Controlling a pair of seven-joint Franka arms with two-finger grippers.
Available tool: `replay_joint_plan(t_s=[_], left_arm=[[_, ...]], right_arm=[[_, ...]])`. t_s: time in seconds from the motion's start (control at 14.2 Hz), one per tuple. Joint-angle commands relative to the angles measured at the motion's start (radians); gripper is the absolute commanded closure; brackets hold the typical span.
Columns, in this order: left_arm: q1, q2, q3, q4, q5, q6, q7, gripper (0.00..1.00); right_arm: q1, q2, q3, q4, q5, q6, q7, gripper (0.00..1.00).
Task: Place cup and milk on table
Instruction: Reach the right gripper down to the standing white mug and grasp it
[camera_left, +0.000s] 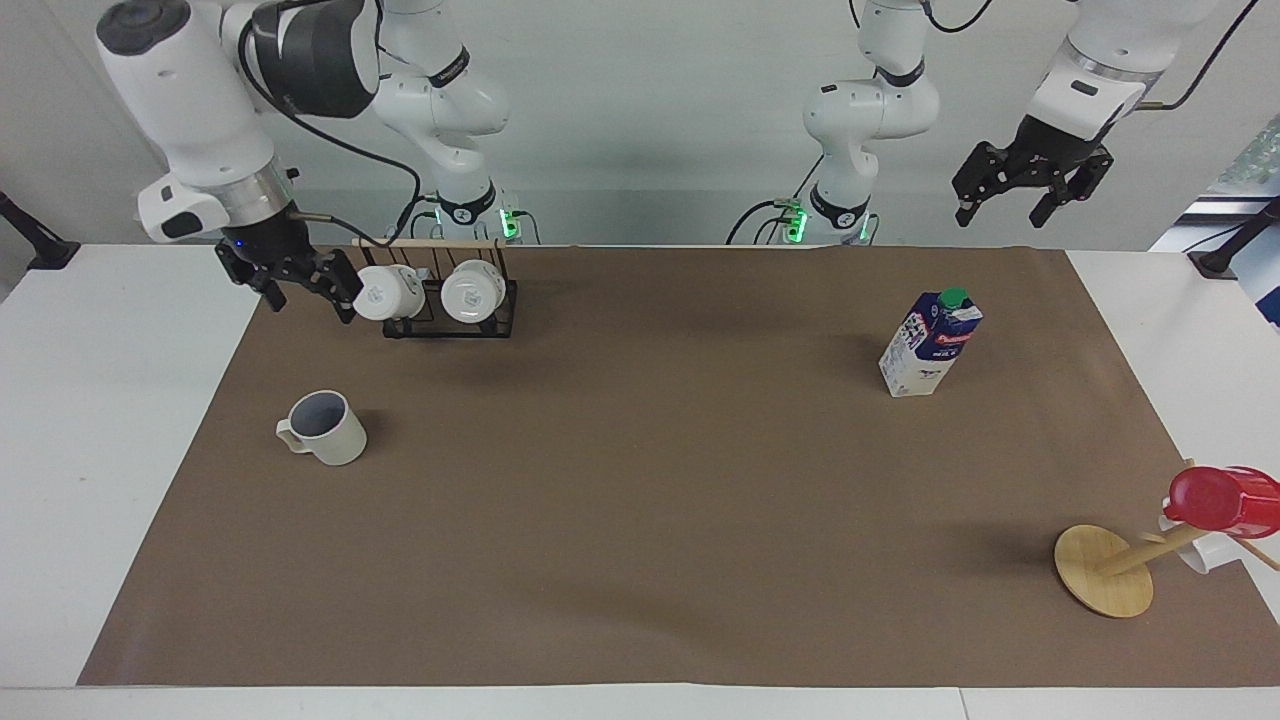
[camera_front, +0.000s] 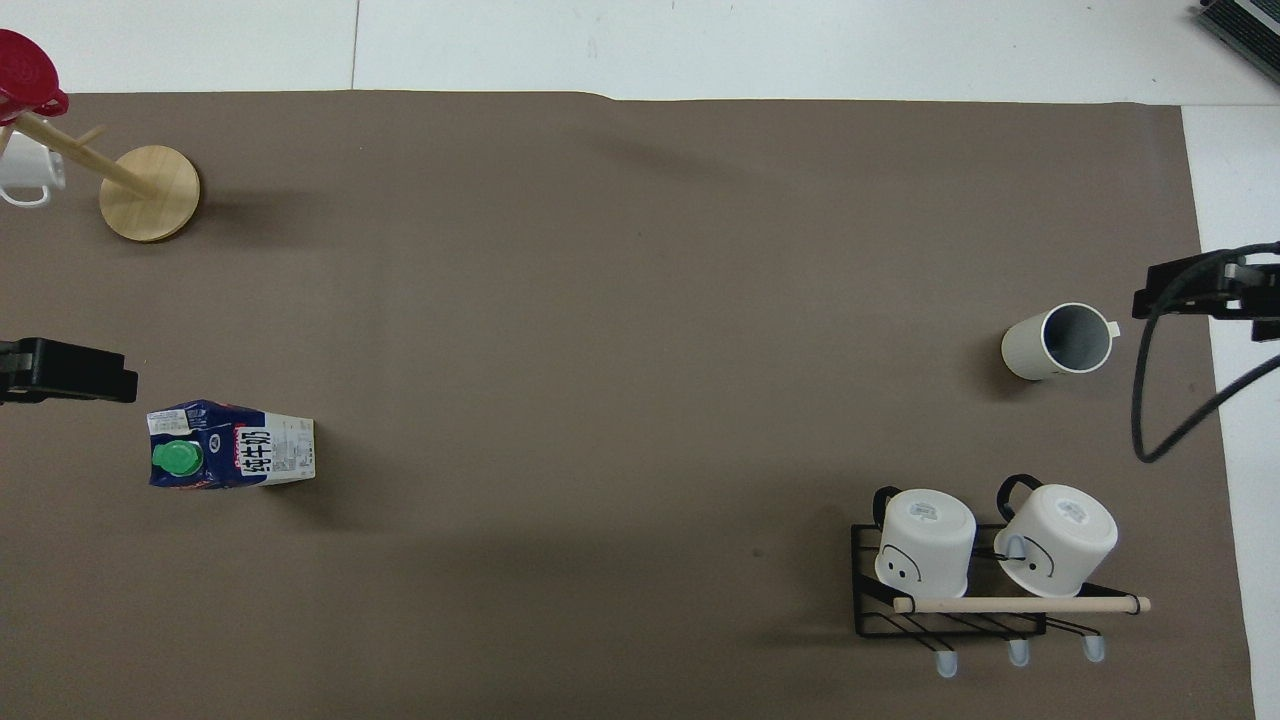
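Note:
The off-white cup (camera_left: 325, 428) stands upright on the brown sheet (camera_left: 650, 480) of the table (camera_left: 100, 400), toward the right arm's end; it also shows in the overhead view (camera_front: 1058, 342). The milk (camera_left: 932, 343) stands upright on the sheet toward the left arm's end, green cap up, and shows in the overhead view (camera_front: 232, 457). My right gripper (camera_left: 305, 292) is open and empty in the air over the sheet's edge, beside the cup and apart from it (camera_front: 1195, 290). My left gripper (camera_left: 1010, 210) (camera_front: 70, 370) is open and empty, waiting high up beside the milk.
A black wire rack (camera_left: 440, 320) with two white mugs stands nearer to the robots than the cup, toward the right arm's end. A wooden mug tree (camera_left: 1105, 570) with a red cup (camera_left: 1225, 500) stands at the left arm's end, farther from the robots than the milk.

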Motion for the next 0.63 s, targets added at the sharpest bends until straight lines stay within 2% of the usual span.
replay_joint_plan(t_s=[0.0, 0.28, 0.42, 0.56], left_arm=[[0.015, -0.007, -0.008, 0.006, -0.008, -0.011, -0.003, 0.00], [0.006, -0.007, -0.008, 0.005, -0.008, -0.011, -0.003, 0.00], [0.010, -0.008, -0.008, 0.004, -0.010, -0.012, 0.000, 0.00], [0.009, -0.008, -0.008, 0.004, -0.010, -0.015, -0.005, 0.00]], right_arm=[[-0.016, 0.034, 0.002, -0.098, 0.000, 0.135, -0.042, 0.00], [-0.037, 0.062, 0.002, -0.235, 0.000, 0.347, -0.088, 0.00], [-0.037, 0.111, 0.002, -0.238, 0.000, 0.390, -0.090, 0.00], [-0.037, 0.122, 0.002, -0.249, -0.002, 0.399, -0.091, 0.00]])
